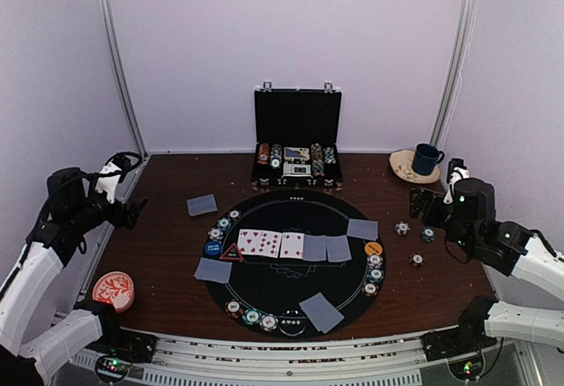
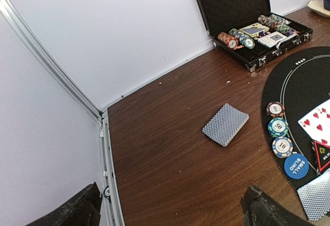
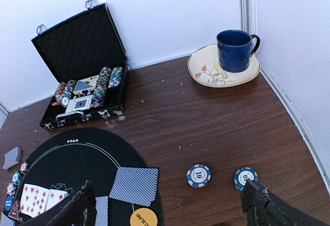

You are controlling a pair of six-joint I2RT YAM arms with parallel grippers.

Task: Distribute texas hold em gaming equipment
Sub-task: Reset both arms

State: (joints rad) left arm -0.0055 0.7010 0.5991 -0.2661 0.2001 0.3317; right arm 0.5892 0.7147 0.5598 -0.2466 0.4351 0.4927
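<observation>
My left pincer (image 2: 172, 210) and right pincer (image 3: 167, 210) both gape released; only overhead shows the patterned dish (image 1: 114, 290) (near-left worktop (image 1: 167, 263) corner).

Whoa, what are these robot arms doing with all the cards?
They're setting out a poker game. Right now both the left gripper and right gripper are open and hold nothing. Cards and chips lie around the black mat, and three loose chips sit on the table by the right gripper.

Plain white walls (image 1: 291, 42) with metal corner strips (image 1: 119, 60) enclose a dark wooden table (image 1: 167, 183).
</observation>
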